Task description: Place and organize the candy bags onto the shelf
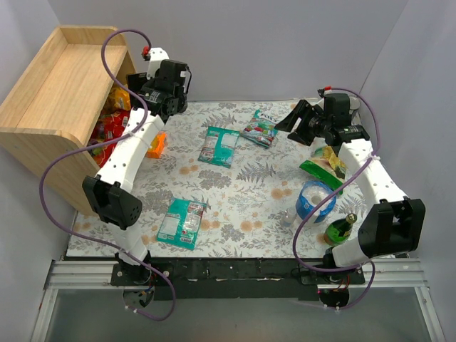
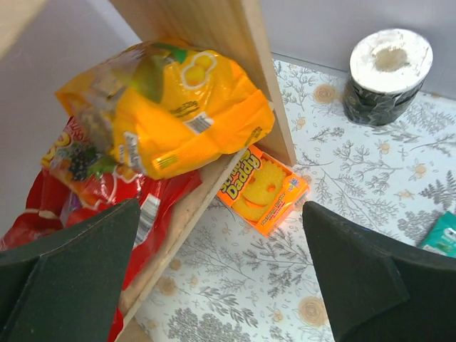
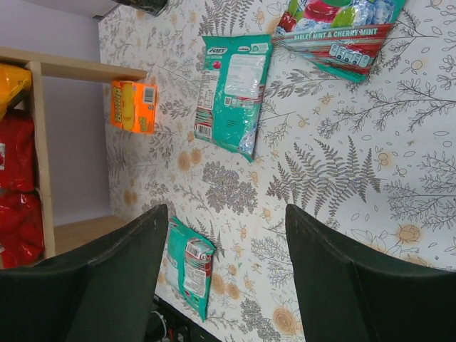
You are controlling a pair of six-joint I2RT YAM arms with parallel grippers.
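Observation:
The wooden shelf (image 1: 57, 92) stands at the far left. An orange-yellow candy bag (image 2: 164, 107) lies in it on top of red candy bags (image 2: 92, 199). My left gripper (image 2: 221, 235) hovers open and empty just in front of the shelf's side panel (image 2: 249, 71); the top view shows this gripper (image 1: 165, 98) at the shelf's mouth. Two teal candy bags (image 1: 219, 145) (image 1: 182, 222) and a mint-and-cherry candy bag (image 1: 259, 130) lie flat on the table. My right gripper (image 1: 298, 118) is open and empty to the right of that last bag, above the cloth (image 3: 226, 214).
An orange sponge box (image 2: 262, 187) rests on the table against the shelf's foot. A black-and-white tape roll (image 2: 390, 71) stands behind it. At the right lie a green snack bag (image 1: 324, 165), a blue-and-white roll (image 1: 315, 199) and a green bottle (image 1: 340, 228).

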